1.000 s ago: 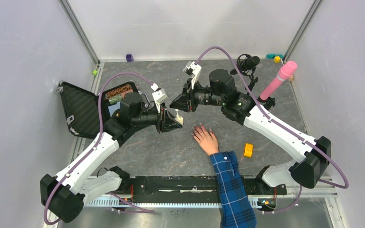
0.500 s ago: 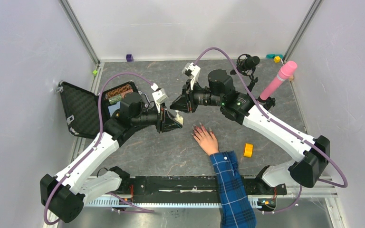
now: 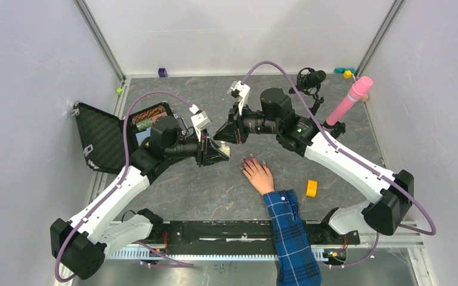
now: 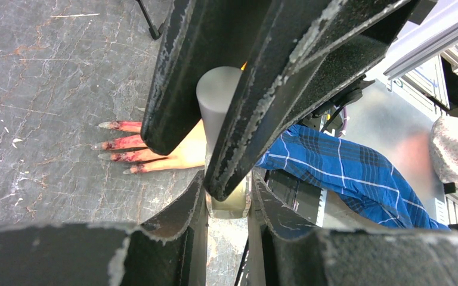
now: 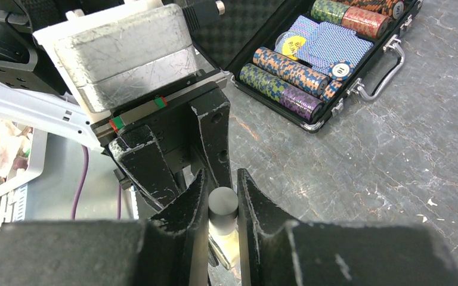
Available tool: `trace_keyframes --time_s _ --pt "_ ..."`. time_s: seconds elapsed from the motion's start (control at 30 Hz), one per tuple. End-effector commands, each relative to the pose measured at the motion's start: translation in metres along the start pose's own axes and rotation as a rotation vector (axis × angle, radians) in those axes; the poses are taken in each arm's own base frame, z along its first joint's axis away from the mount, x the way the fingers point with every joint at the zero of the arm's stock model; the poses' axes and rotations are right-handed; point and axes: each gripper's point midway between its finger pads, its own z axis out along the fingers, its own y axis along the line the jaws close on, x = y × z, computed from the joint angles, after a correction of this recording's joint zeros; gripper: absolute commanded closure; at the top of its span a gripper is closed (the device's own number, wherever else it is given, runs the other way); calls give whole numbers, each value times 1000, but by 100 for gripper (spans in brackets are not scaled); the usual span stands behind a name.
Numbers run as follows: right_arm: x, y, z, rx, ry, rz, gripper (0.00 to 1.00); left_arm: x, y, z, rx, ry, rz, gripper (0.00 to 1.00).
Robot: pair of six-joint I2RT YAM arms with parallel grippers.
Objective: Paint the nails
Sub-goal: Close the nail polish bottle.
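Over the grey desk [image 3: 203, 190] the left gripper [image 3: 219, 152] keeps its jaws clamped on the bottle [image 4: 229, 205]; the right gripper [image 3: 225, 134], jaws clamped on the cap [image 5: 222, 202], has shifted slightly, likely recapping; the nails [image 4: 106, 125] lie nearby.

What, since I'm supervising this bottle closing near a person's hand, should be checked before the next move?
1. Left gripper shut on the bottle: ok.
2. Right gripper shut on the cap: ok.
3. Cap fully back on the bottle: cannot tell.
4. Hand lying flat on the table, fingers spread: ok.
5. Hand apart from both grippers: ok.
6. Nails free of stains: not ok, red smears around them.
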Motion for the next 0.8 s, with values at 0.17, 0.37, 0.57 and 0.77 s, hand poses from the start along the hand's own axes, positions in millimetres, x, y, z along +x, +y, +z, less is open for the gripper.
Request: trace_keyframes --time_s 0.17,0.37,0.57,0.77 --pt "2 1 1 -19 6 -19 100 -21 -5 -6 -26 -55 53 98" --pt "7 4 2 -42 18 -23 100 -23 -2 -9 -58 -76 66 98" --pt "18 9 3 -54 41 -35 100 -26 -3 -10 -59 -94 70 98" --pt "26 5 4 -12 64 -40 100 -28 -1 -11 -75 -115 70 98"
